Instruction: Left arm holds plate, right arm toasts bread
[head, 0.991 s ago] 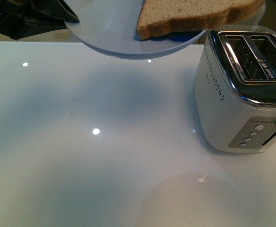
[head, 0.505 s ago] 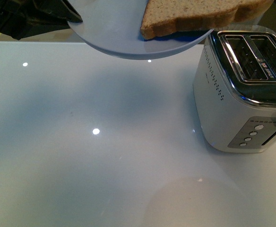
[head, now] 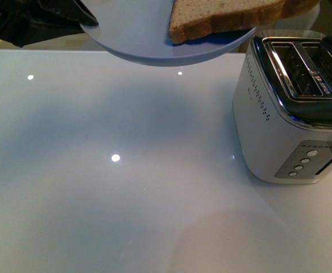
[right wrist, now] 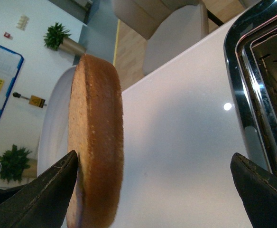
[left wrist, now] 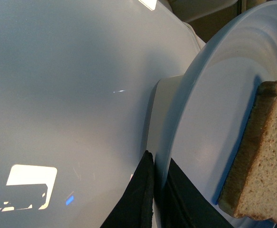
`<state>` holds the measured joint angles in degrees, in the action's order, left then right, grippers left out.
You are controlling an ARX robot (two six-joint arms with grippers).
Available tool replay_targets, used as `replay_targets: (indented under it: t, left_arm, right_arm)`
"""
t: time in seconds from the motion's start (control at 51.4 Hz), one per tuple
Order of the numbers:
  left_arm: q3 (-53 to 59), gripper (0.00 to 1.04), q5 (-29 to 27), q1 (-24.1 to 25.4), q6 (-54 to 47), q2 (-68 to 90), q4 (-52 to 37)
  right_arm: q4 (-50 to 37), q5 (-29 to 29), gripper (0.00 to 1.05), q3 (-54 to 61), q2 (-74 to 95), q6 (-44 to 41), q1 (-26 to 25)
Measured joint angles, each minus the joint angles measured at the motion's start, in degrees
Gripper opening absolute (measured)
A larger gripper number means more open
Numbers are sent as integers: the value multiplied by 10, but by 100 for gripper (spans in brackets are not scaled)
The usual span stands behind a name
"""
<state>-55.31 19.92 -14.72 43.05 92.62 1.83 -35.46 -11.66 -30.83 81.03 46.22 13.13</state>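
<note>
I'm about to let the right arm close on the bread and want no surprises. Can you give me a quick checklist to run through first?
1. Left gripper clamped on the plate rim: ok.
2. Bread lying on the plate: ok, though one end overhangs the rim on the toaster side.
3. Right gripper open: ok, fingers wide apart.
4. Bread between the right fingers: ok. The crust sits close beside one finger.
5. Toaster upright on the table: ok.
6. Toaster slots free: ok, both look empty.
</note>
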Motion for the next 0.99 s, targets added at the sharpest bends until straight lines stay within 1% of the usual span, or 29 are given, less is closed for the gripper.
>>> replay_targets:
  t: [0.311,0.544,0.622,0.641,0.816,0.875,0.991]
  left_arm:
    - [2,3,6,0,1,0,0]
    - [2,3,7,0,1,0,0]
    - [3,3,7,0,1,0,0]
    - [3,3,7,-1,1,0,0]
    - [3,3,9,-1,1,0,0]
    - [3,3,9,-1,1,0,0]
    - [3,3,9,-1,1,0,0]
  right_arm:
    - [-17,-15,95,-20,30,28,17]
    - [-18,-14,65,-26,33,36,19]
    - [-17,-15,51,-28,33,36,19]
    - [-16,-15,46,-29,33,36,19]
    - [-16,-26,11,-31,32,40,19]
    - [-16,-30,4,-33,29,42,19]
    - [-16,-34,3,-37,15,46,18]
